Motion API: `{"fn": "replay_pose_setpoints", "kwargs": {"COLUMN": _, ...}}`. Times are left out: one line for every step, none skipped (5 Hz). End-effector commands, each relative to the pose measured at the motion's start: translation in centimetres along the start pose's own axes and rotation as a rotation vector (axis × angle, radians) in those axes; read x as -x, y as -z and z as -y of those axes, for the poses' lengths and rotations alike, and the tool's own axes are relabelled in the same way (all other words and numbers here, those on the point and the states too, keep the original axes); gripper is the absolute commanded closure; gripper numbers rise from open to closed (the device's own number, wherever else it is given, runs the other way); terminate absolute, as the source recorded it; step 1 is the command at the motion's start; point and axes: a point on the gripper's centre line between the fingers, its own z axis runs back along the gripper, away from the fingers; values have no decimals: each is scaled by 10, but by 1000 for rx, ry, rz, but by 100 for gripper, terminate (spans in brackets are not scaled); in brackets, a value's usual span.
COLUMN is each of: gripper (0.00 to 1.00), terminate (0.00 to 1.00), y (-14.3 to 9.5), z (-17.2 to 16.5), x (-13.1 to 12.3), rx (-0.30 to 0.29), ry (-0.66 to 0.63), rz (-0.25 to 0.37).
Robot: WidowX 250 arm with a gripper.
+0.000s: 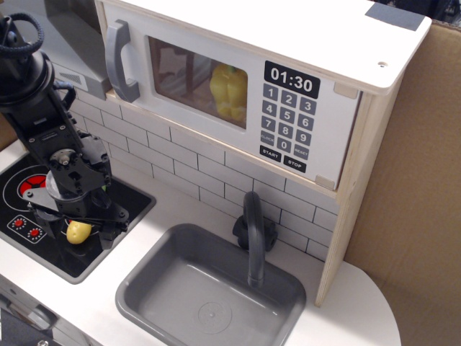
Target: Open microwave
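Observation:
The white microwave [317,65] sits on top of the toy kitchen unit, and its door is closed. Its grey vertical handle [119,61] is on the left edge of the door. The clear window [198,79] shows a yellow pepper [229,91] inside. The black keypad [288,119] reads 01:30. My gripper [79,229] hangs low over the stove, well below and left of the handle. Its jaws stand apart, with a small yellow object [78,232] between or just below them.
A black stove top [126,205] with red burners lies under the gripper. A grey sink basin [209,303] with a dark faucet [253,231] is at the centre front. A white tiled backsplash [187,158] runs behind. A cardboard wall [418,180] stands at the right.

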Motion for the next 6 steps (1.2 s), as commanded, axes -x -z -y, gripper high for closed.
{"fn": "replay_pose_setpoints", "kwargs": {"gripper": 0, "terminate": 0, "y": 0, "z": 0, "x": 0, "rx": 0, "ry": 0, "rz": 0}}
{"fn": "replay_pose_setpoints", "kwargs": {"gripper": 0, "terminate": 0, "y": -22, "z": 0, "x": -15, "rx": 70, "ry": 3, "rz": 35}}
{"fn": "replay_pose_setpoints", "kwargs": {"gripper": 0, "terminate": 0, "y": -49, "z": 3, "x": -27, "rx": 131, "ry": -16, "rz": 60}}
{"fn": "replay_pose_setpoints", "kwargs": {"gripper": 0, "terminate": 0, "y": -77, "z": 5, "x": -40, "rx": 177, "ry": -19, "rz": 76}}
{"fn": "replay_pose_setpoints", "kwargs": {"gripper": 0, "terminate": 0, "y": -97, "z": 5, "x": -54, "rx": 212, "ry": -2, "rz": 114}}
{"fn": "replay_pose_setpoints", "kwargs": {"gripper": 0, "terminate": 0, "y": -110, "z": 5, "x": -65, "rx": 224, "ry": 50, "rz": 175}}
